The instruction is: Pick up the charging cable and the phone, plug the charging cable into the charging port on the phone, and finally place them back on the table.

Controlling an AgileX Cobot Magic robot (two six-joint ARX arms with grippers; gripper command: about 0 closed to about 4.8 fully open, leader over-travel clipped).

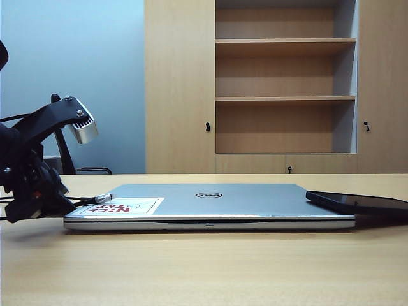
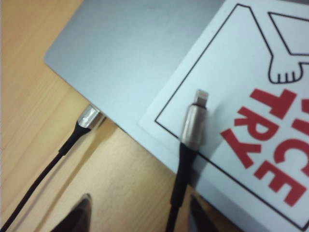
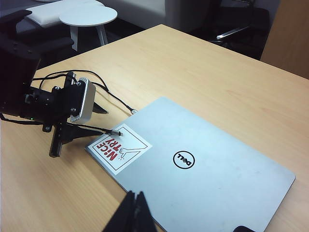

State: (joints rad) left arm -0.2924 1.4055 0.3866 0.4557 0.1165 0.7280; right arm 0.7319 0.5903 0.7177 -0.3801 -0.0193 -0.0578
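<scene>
The left gripper (image 2: 137,217), fingers spread, straddles the charging cable (image 2: 193,126), plug pointing away along the laptop (image 2: 130,53); the right gripper (image 3: 133,212) hangs pressed together.

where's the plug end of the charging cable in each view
Exterior view: the charging cable tip lies on the laptop's left corner, on the sticker, beside the left gripper.
Left wrist view: the plug lies on the white sticker, the cord running off the laptop edge.
Right wrist view: the plug touches the sticker's corner.
Shared landmark: the red-lettered sticker.
</scene>
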